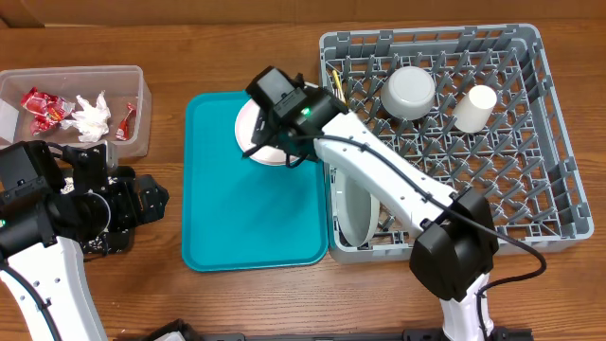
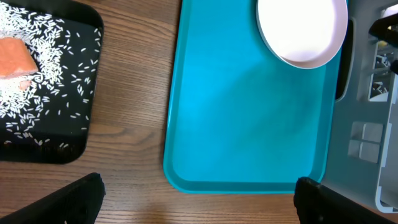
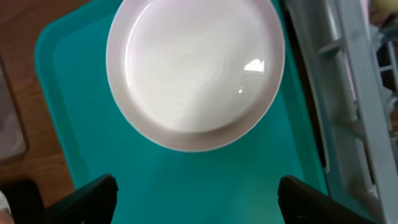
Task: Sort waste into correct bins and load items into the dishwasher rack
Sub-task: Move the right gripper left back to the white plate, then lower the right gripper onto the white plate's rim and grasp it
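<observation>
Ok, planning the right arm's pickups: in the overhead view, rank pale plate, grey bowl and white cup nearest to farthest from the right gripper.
1. pale plate, on the teal tray, under the right gripper.
2. grey bowl, in the rack.
3. white cup, farther right in it.

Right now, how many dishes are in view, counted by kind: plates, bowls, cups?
Plates: 2 (pale plate on the teal tray, grey plate in the rack)
Bowls: 1 (grey bowl, in the rack)
Cups: 1 (white cup, in the rack)
Total: 4
</observation>
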